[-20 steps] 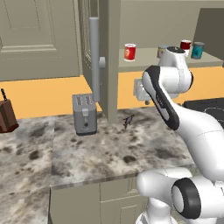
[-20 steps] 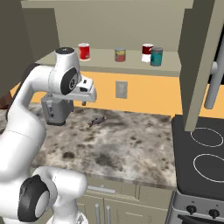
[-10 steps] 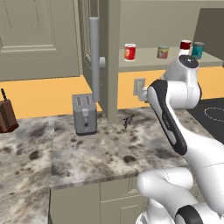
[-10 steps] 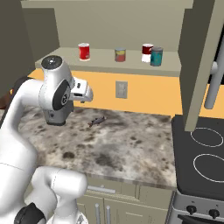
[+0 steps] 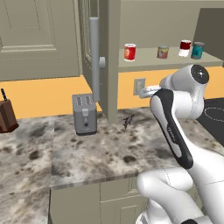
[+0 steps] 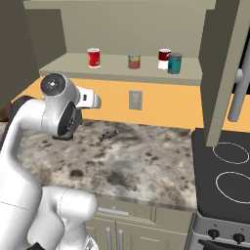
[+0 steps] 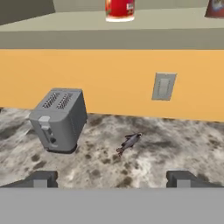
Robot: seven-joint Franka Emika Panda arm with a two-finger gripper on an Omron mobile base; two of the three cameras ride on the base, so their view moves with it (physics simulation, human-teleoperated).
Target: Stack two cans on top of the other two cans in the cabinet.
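Evidently no stacking had begun: the red can (image 6: 93, 57), brown can (image 6: 134, 61), dark-red-and-white can (image 6: 164, 58) and teal can (image 6: 174, 63) stood singly on the cabinet shelf (image 6: 73, 67), while the gripper (image 7: 112, 178) hung spread wide and empty above the counter (image 6: 146, 161), ready for a first grasp.

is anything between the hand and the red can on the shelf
Nothing visible blocks it. The open hand sits below the shelf, over the counter; the red can stands alone at the shelf's left end, apart from the brown can, with open air in front.

Four cans (image 6: 134, 60) in row on cabinet (image 6: 117, 68) shelf; toaster (image 5: 85, 114) on counter (image 5: 100, 148) below.
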